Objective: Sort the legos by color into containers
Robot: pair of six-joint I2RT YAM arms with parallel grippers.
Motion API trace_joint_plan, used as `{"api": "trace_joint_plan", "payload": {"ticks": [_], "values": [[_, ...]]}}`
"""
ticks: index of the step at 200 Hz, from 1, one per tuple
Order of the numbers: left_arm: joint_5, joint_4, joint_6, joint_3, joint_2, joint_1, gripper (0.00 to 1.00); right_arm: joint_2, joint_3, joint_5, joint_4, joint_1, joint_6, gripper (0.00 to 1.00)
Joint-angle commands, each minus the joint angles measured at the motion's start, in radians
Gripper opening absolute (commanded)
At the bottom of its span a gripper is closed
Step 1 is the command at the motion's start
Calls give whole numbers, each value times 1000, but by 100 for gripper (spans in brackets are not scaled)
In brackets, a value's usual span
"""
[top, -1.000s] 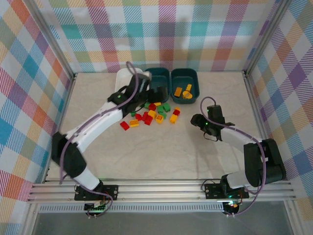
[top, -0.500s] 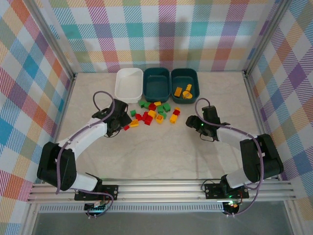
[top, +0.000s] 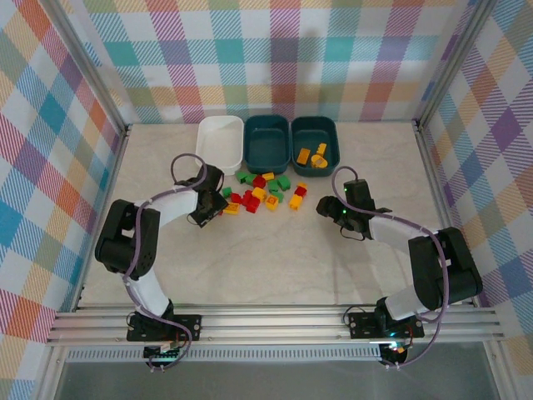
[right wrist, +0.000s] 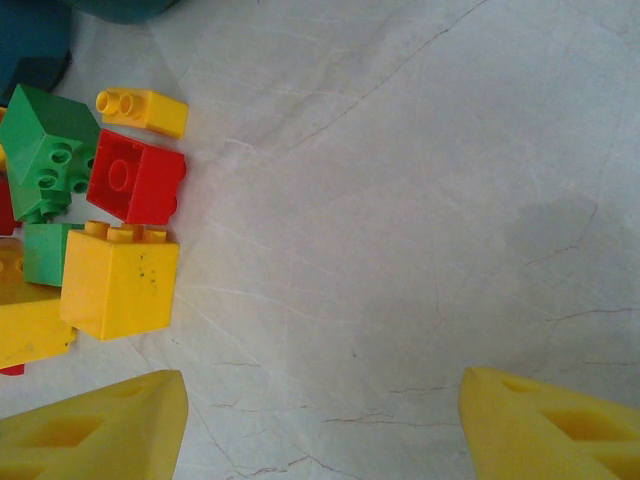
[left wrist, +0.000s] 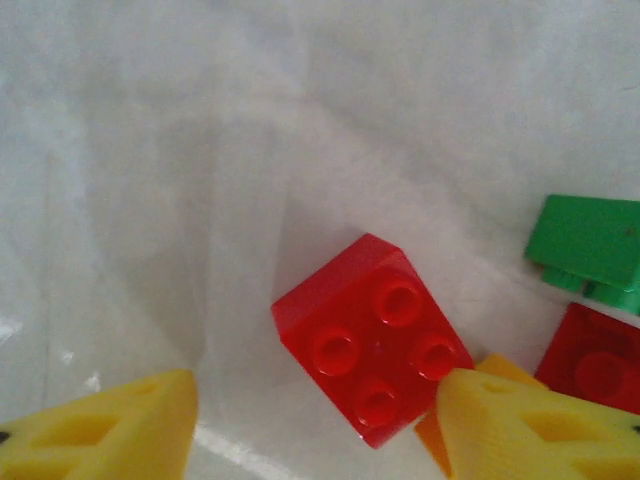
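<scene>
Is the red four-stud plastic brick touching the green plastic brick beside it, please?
Apart. The left wrist view shows a strip of bare table between the red four-stud brick and the green brick.

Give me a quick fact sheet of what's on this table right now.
White tub: looks empty
Middle teal tub: looks empty
Right teal tub: holds yellow-orange bricks
Loose bricks: red, green, yellow, on the table before the tubs
Left gripper: open, either side of a red brick
Right gripper: open, over bare table
</scene>
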State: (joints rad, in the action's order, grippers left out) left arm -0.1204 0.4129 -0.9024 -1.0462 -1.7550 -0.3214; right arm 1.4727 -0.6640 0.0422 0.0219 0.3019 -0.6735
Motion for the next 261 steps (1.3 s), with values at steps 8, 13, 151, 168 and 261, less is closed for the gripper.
{"api": "trace_joint_plan", "payload": {"ticks": [8,13,151,168,261], "values": [[-17,24,24,-5,-35,16,61,-27,-31,-5,-6,6,5,72],[-18,28,29,-6,-34,18,60,-29,-32,-4,-7,6,4,72],[36,144,-137,-127,-2,19,65,-36,-32,-22,-20,5,6,72],[61,132,-233,-135,-40,19,65,-28,-39,-22,-25,6,10,72],[29,83,-322,-134,-126,29,59,-29,-49,-13,-41,5,11,72]]}}
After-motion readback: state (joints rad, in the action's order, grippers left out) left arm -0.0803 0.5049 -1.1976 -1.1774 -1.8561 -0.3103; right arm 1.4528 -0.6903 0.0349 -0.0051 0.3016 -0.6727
